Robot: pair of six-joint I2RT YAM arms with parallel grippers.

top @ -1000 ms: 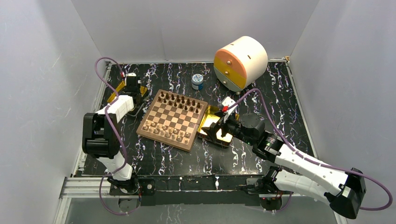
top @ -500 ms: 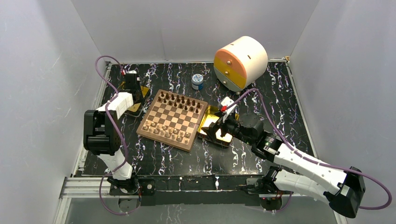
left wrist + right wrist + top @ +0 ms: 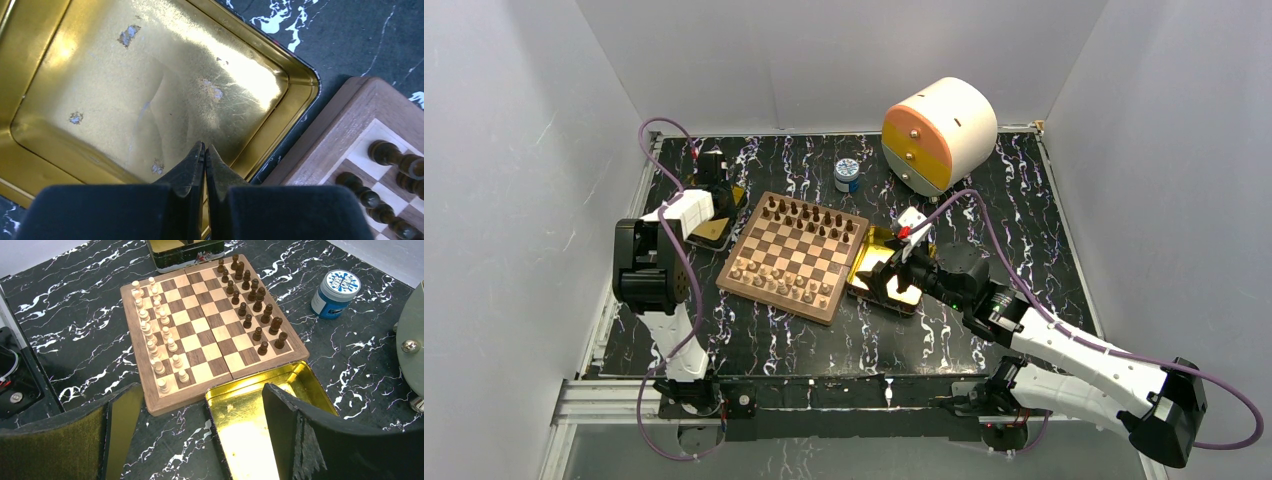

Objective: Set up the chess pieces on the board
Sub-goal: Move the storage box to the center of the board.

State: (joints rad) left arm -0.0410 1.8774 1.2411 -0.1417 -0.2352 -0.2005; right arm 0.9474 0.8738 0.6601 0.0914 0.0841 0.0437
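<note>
Pieces (image 3: 171,345): ranked on board (image 3: 150,407) beyond right gripper (image 3: 200,388); setup judged done.
Left gripper (image 3: 204,150): closed, nothing held, over bare tray (image 3: 125,90).
Right gripper: spread wide, nothing held.

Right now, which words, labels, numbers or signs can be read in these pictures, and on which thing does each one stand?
Small blue jar with a white lid: blue printing on the lid, too blurred to read.
Dark outer wall of the gold metal tray beyond the checkered wooden chessboard: coloured marks, too small to read.
Round cream and orange drawer unit: no text visible.
</note>
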